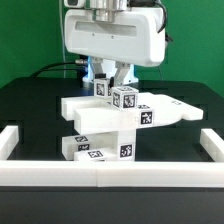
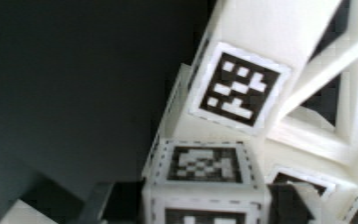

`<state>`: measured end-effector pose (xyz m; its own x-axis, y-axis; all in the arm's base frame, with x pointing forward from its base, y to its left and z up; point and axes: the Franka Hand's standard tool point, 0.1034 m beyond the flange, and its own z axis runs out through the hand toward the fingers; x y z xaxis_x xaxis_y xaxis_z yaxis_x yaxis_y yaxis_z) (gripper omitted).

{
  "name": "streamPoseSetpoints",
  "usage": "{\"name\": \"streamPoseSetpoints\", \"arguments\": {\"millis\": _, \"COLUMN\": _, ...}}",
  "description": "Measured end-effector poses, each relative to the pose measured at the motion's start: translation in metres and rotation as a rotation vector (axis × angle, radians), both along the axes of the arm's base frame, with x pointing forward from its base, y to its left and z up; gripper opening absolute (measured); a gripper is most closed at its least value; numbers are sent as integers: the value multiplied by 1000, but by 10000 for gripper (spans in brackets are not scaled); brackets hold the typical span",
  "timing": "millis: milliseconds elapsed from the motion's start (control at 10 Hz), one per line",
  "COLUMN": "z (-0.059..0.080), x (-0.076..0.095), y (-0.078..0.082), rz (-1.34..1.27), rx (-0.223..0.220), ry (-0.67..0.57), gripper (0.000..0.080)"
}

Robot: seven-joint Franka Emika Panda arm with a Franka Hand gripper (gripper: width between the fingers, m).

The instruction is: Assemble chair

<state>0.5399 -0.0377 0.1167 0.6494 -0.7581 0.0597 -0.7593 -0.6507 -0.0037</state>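
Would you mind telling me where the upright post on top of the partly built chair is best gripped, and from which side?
Grip the upright post near its tagged top end, coming straight down from above. It stands vertical on the chair, so only its upper sides are free. The gripper is shut on it there.

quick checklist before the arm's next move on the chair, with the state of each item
1. Gripper shut: ok, jaws closed.
2. What it grips: cannot tell; it sits at a small tagged post on top of the chair assembly, but contact is hidden.
3. Assembly upright on the table: ok, stacked white parts stand in the middle.
4. Assembly inside the white border rails: ok.
5. Tags readable: ok in the exterior view; blurred but visible on the post in the wrist view.
6. Joints fully seated: cannot tell.
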Motion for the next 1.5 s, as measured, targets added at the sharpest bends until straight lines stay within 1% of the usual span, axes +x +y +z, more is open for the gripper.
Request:
{"name": "streamPoseSetpoints", "arguments": {"millis": 300, "z": 0, "x": 0, "y": 1, "rz": -102, "rx": 4, "ry": -4, "gripper": 287}}
{"name": "streamPoseSetpoints", "arguments": {"millis": 400, "z": 0, "x": 0, "y": 1, "rz": -58, "rx": 2, "ry": -1, "gripper": 444}}
{"name": "streamPoseSetpoints", "arguments": {"millis": 500, "z": -1, "x": 0, "y": 1, "rz": -41, "rx": 2, "ry": 1, "gripper": 571}}
{"name": "streamPoseSetpoints", "arguments": {"millis": 600, "z": -1, "x": 0, "y": 1, "rz": 34, "rx": -3, "ry": 4, "gripper": 571}}
{"name": "streamPoseSetpoints", "arguments": {"millis": 700, "z": -1, "x": 0, "y": 1, "rz": 145, "rx": -8, "ry": 9, "gripper": 635}}
{"name": "streamPoseSetpoints", "arguments": {"millis": 900, "z": -1, "x": 0, "y": 1, "rz": 283, "rx": -13, "ry": 15, "gripper": 648}}
{"name": "streamPoseSetpoints", "arguments": {"millis": 1300, "z": -1, "x": 0, "y": 3, "rz": 667, "rx": -31, "ry": 33, "gripper": 649}}
{"name": "streamPoseSetpoints", "arguments": {"millis": 1500, "z": 1, "x": 0, "y": 4, "rz": 801, "rx": -37, "ry": 37, "gripper": 649}}
